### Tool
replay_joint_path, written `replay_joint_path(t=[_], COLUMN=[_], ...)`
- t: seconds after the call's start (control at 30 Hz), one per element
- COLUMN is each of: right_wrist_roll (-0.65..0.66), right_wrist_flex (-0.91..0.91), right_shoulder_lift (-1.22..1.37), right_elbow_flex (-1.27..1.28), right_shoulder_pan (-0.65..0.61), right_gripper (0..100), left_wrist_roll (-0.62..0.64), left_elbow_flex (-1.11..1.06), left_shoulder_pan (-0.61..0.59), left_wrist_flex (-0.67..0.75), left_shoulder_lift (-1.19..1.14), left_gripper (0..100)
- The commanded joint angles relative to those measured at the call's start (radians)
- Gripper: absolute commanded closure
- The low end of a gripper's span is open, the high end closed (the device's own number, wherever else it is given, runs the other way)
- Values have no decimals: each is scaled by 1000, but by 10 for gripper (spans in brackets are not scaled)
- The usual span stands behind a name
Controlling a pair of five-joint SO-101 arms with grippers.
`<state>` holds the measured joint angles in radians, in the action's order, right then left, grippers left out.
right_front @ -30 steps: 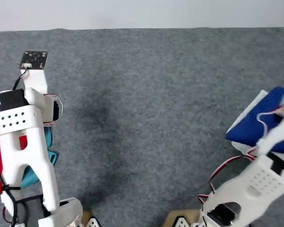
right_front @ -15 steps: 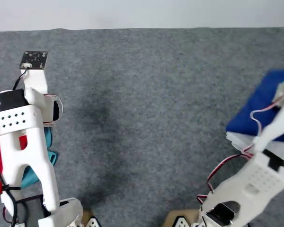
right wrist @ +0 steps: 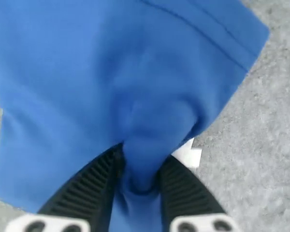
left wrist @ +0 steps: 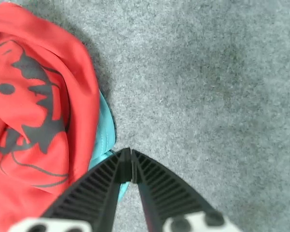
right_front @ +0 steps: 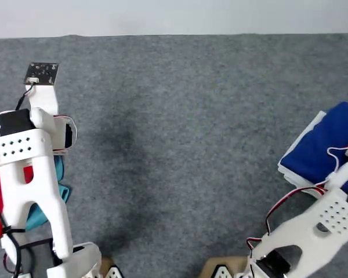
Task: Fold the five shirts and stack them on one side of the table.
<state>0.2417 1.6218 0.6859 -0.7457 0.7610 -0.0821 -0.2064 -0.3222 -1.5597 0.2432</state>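
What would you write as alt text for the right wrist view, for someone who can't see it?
The right gripper pinches a bunched fold of a blue shirt between its black ribbed fingers. The shirt spreads away from them, with a white cloth corner peeking out beside it on the grey table.

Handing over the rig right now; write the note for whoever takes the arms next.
Left gripper: shut, tips at the edge of the teal shirt.
Right gripper: shut on the blue shirt, pinching a fold.
Done: blue shirt lies folded on a white shirt at the right arm's side.
Left: red shirt and teal shirt bunched unfolded at the left arm's side; release blue, fold both, stack them.
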Motion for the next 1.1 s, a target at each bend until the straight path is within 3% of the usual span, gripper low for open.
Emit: replay_joint_path(t=[0.0,0.2,0.47,0.73,0.87,1.07], right_wrist_roll=[12,11,11,18,18,17], right_wrist_flex=[82,159,119,-168,-335,-407], right_shoulder_lift=[-36,-116,-136,-38,99,208], right_elbow_flex=[-44,-157,-172,-170,-175,-178], right_shoulder_pan=[-18,-87,-188,-189,-194,-266], right_gripper=[813,793,801,987,990,990], left_wrist_roll=[-12,-12,-12,-12,-12,-12], left_elbow_flex=[4,4,4,4,2,2], left_shoulder_pan=[2,2,2,2,2,2], left_wrist_flex=[12,12,12,11,12,12], left_shoulder_lift=[31,31,31,31,31,31], left_gripper=[995,995,995,995,995,995])
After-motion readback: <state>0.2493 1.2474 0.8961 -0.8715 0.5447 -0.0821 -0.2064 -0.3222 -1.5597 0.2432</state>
